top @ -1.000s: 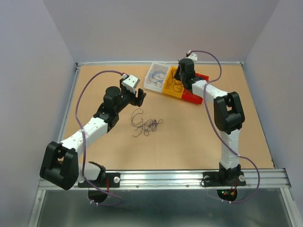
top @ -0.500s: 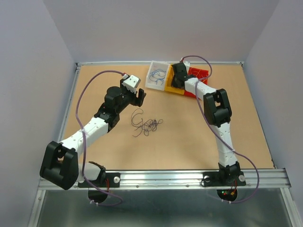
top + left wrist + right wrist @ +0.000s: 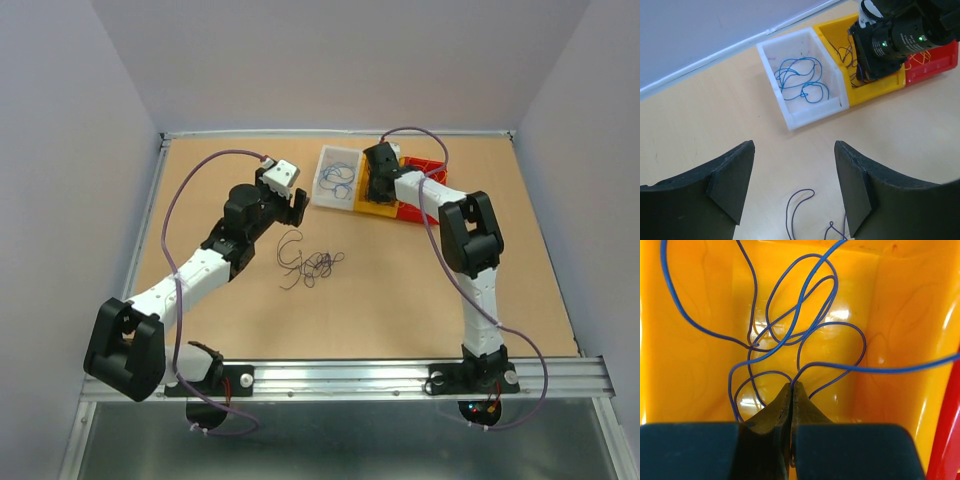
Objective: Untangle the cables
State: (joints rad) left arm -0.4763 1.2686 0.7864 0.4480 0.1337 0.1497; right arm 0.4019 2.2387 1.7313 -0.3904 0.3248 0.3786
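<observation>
A small tangle of thin dark purple wires (image 3: 310, 262) lies on the table's middle. My left gripper (image 3: 292, 205) hovers open and empty just behind it; in the left wrist view its jaws (image 3: 793, 146) stand wide apart over a purple wire loop (image 3: 799, 197). My right gripper (image 3: 378, 183) is down inside the yellow bin (image 3: 372, 205). In the right wrist view its jaws (image 3: 791, 386) are shut on a thin blue wire (image 3: 890, 371) that loops over the yellow bin floor (image 3: 900, 315). Blue wires (image 3: 801, 82) lie in the white bin (image 3: 810, 114).
Three bins stand side by side at the back: white (image 3: 322, 190), yellow, and red (image 3: 432, 165) with orange wires (image 3: 920, 57). The right arm's wrist (image 3: 892, 40) reaches over the yellow bin (image 3: 875, 90). The table's back wall is close behind the bins.
My right gripper has come down and forward into the yellow bin, and the bins have shifted slightly. The left arm has barely moved.
</observation>
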